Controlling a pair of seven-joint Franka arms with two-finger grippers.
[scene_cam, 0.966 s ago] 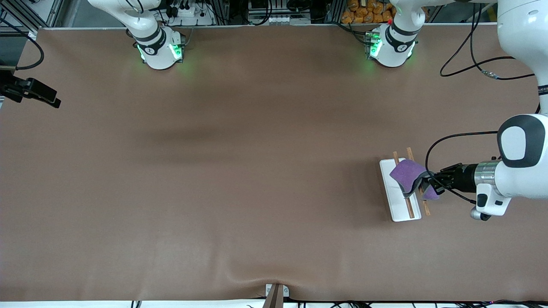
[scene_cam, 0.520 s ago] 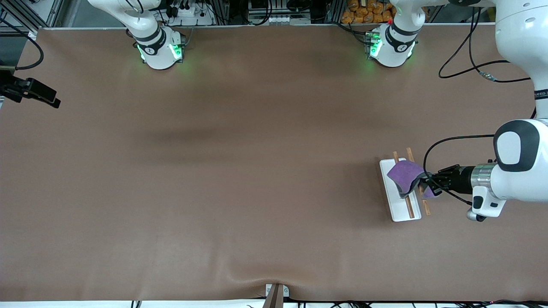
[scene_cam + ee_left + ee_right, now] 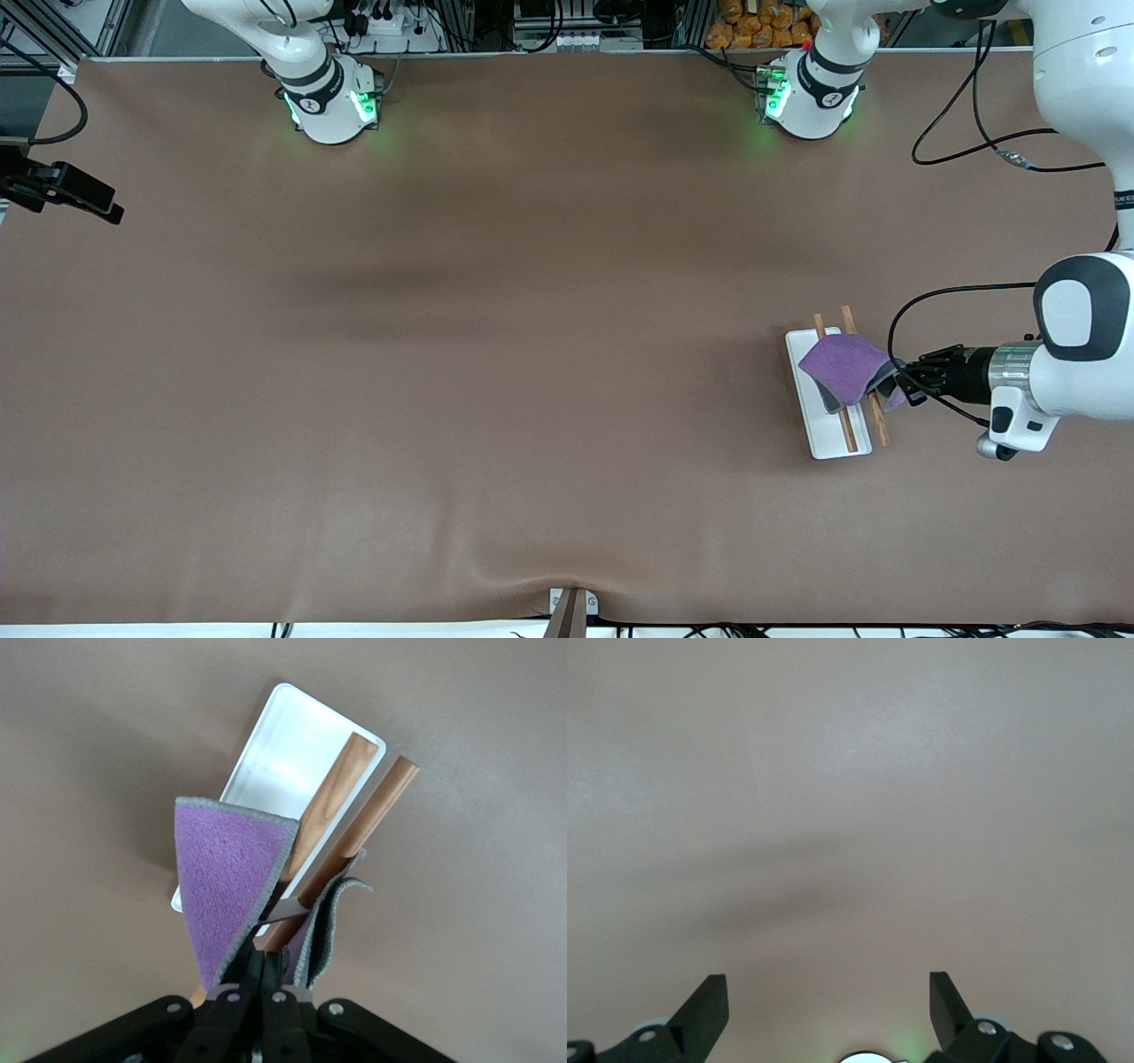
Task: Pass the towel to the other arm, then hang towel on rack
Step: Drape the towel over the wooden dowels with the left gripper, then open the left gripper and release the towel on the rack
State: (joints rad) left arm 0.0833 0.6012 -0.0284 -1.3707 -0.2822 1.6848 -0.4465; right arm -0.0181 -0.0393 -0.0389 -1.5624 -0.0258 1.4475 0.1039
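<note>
Purple towel (image 3: 847, 366) draped over rack (image 3: 825, 424), pinched by left gripper (image 3: 897, 379) beside rack. Next, probably: release. Right gripper (image 3: 828, 999) spread, waiting over bare desk (image 3: 496, 354).

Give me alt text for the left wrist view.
The left gripper, jaws shut, holds a small purple cloth towel with grey underside, draped over two brown wooden rods of a rack on a narrow white tray, above a brown table.
</note>
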